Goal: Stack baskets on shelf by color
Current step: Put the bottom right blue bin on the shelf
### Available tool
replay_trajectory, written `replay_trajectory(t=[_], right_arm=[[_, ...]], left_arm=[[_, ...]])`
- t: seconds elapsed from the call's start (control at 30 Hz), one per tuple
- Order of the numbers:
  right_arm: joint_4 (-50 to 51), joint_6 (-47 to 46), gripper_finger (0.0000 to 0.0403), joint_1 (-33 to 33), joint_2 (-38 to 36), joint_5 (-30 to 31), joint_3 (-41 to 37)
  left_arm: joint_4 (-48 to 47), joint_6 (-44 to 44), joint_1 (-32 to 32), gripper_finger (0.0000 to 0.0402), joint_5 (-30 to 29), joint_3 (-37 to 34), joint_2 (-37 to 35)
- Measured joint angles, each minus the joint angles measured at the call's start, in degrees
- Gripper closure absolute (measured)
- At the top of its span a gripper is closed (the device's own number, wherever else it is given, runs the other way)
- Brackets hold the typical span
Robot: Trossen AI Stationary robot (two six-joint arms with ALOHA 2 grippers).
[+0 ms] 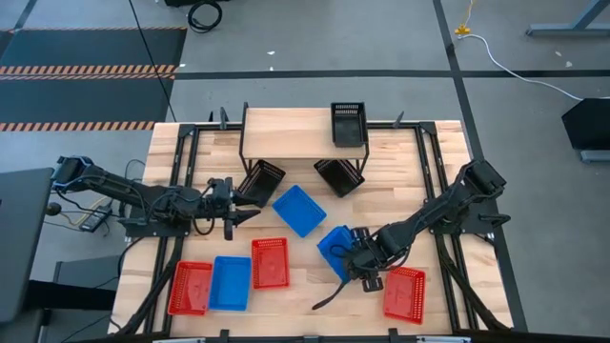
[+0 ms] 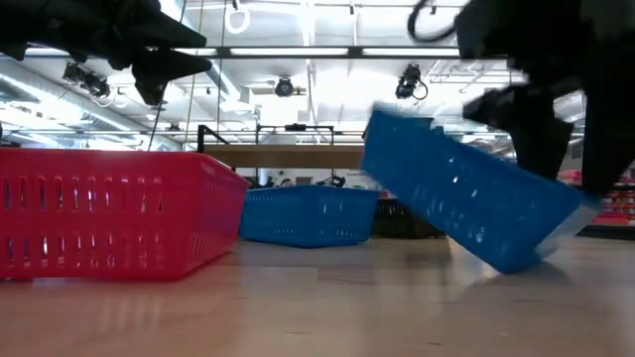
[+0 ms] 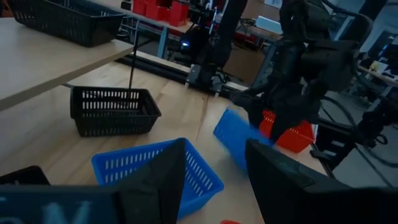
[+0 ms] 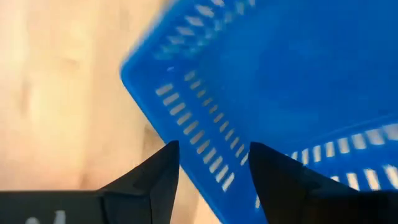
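Wooden tabletop point(image 1: 315, 286), baskets point(image 1: 270, 262) scattered, grey floor point(image 1: 315, 48) beyond

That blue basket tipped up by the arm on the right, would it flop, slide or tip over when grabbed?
The blue basket probably stays stiff: tilted on one edge, its perforated walls look straight. It looks light, being thin and full of slots. It may pivot or slip, since the right gripper meets it only at the rim and the wooden table looks smooth.

You are looking at a grey concrete floor point(image 1: 315, 90) around the wooden tabletop point(image 1: 438, 152); a black mat with orange-striped edges point(image 1: 86, 71) lies to the far left; a white cable point(image 1: 519, 65) crosses the floor; long ceiling lights point(image 2: 327, 52) glow overhead, above a cluttered workshop beyond.
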State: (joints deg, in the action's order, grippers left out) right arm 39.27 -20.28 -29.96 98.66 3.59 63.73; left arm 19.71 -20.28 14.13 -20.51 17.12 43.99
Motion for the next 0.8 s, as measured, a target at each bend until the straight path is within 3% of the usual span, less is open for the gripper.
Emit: replay_trajectory(t=[0.4, 0.6, 0.7, 0.8], right_arm=[[1.4, 4.2, 0.0206, 0.2, -0.3, 1.8, 0.5], [-1.6, 7.1, 0.0207, 0.5, -0.3, 6.5, -2.8], [-5.0, 7.9, 0.0224, 1.4, -0.3, 4.1, -4.3], [-5.8, 7.9, 0.0265, 2.2, -0.3, 3.2, -4.8]], left_arm=[[0.0, 0.3, 0.0, 0.023, 0.4, 0.0, 0.0], [0.0, 0.0, 0.0, 0.023, 0.4, 0.0, 0.0], [-0.1, 0.0, 0.0, 0.023, 0.4, 0.0, 0.0], [-0.2, 0.0, 0.0, 0.023, 0.4, 0.0, 0.0]])
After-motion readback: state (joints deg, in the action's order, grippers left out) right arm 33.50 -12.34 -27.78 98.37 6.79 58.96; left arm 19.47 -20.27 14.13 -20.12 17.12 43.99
